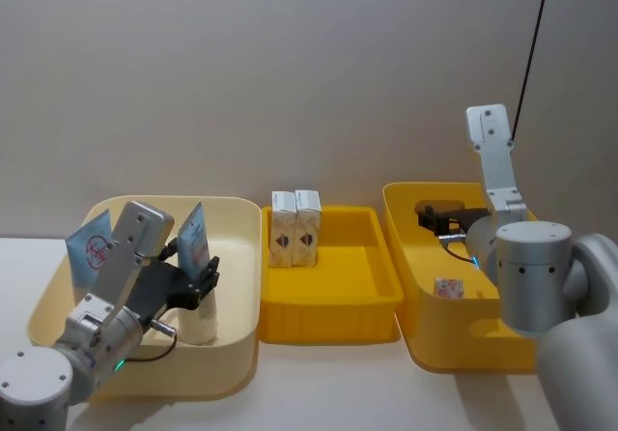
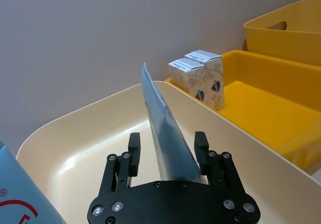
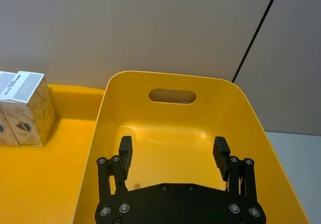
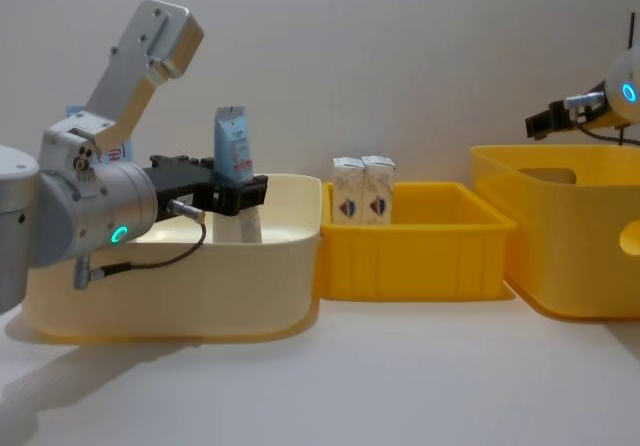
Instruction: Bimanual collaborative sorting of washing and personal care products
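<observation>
The left end effector (image 1: 201,281) reaches into the cream tub (image 1: 145,202) at the left of the tabletop (image 1: 319,392). It sits astride the pale blue tapered tube (image 1: 193,240), which stands upright on its white cap with the flat crimped end uppermost. In the left wrist view the fingers (image 2: 200,148) are part-way open around the tube (image 2: 168,133) — one lies against it, the other has a clear gap. From the chest camera the end effector (image 4: 243,191) sits at the tube's (image 4: 232,136) lower half, just above the tub's rim.

A pale blue red-marked container (image 1: 89,249) stands at the far left of the same tub.

Two white cartons (image 1: 294,226) with red-blue emblems stand upright, touching side by side, at the back left corner of the shallow yellow tray (image 1: 328,315) in the middle.

The right end effector (image 1: 430,214) hangs above the deep yellow tub (image 1: 463,349) on the right, jaws spread wide and empty — the right wrist view shows bare tub floor between its fingers (image 3: 125,153). A small white pack (image 1: 447,287) lies on that tub's floor.
</observation>
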